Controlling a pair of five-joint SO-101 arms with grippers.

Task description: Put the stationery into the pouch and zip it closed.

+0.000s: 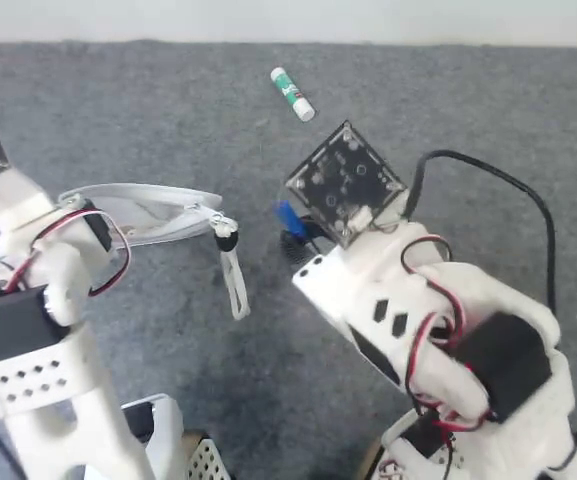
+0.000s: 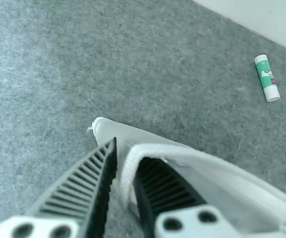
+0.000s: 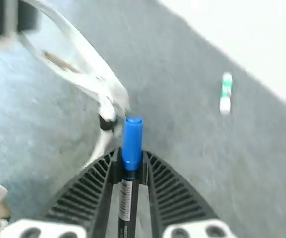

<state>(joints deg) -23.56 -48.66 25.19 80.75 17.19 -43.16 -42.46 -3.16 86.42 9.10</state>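
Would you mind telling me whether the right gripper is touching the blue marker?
Touching. The right wrist view shows the right gripper closed on the blue marker.

Pouch [image 1: 158,214] half hidden by left arm [image 1: 48,300], pen [image 1: 287,213] mostly under right arm [image 1: 418,310]

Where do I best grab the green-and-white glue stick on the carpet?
Grip the green-and-white glue stick at its green middle, coming straight down from above and closing across its width. It lies flat and diagonal on the grey carpet, nothing beside it.
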